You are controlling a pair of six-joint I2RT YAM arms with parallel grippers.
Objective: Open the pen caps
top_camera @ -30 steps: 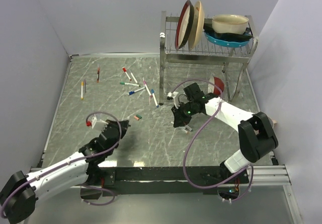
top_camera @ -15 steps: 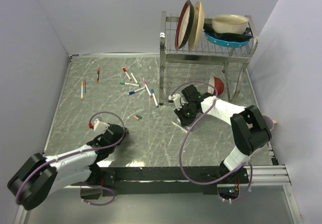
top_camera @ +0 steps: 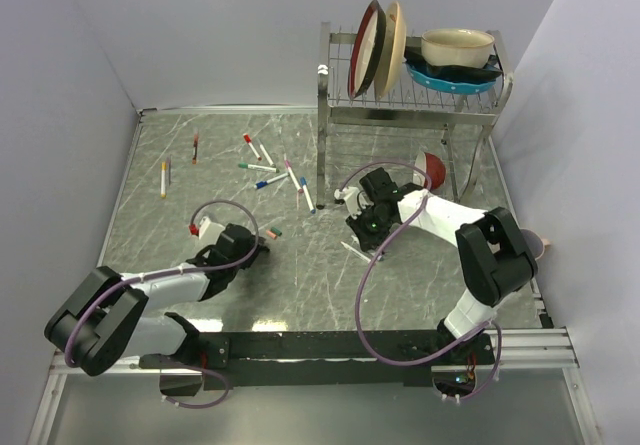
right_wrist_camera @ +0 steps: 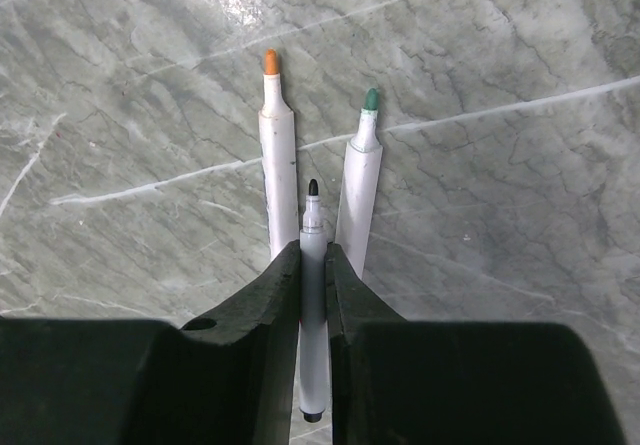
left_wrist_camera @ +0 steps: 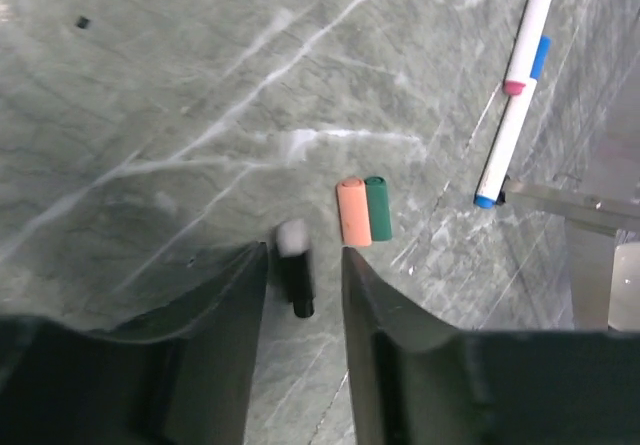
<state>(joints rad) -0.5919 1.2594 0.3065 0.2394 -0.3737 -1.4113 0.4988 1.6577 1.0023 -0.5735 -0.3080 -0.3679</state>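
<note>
**Left wrist view.** The left gripper (left_wrist_camera: 303,255) is hanging low over the marbled tabletop (left_wrist_camera: 150,95), its jaws standing partly apart. 1 black pen cap (left_wrist_camera: 296,283), blurred, is showing between the fingers and appears to be touching neither. Just beyond it, 1 orange cap (left_wrist_camera: 352,212) and 1 green cap (left_wrist_camera: 378,208) are lying side by side, touching.

**Right wrist view.** The right gripper (right_wrist_camera: 313,248) is clamping narrowly on 1 uncapped black-tipped pen (right_wrist_camera: 313,215). 2 more uncapped pens are lying on the table at either side, close to the held barrel: the orange-tipped pen (right_wrist_camera: 277,145) and the green-tipped pen (right_wrist_camera: 358,180).

**Top view.** Several capped pens (top_camera: 268,170) are lying scattered on the far half of the table, beside a dish rack (top_camera: 330,115) holding plates and bowls.
</note>
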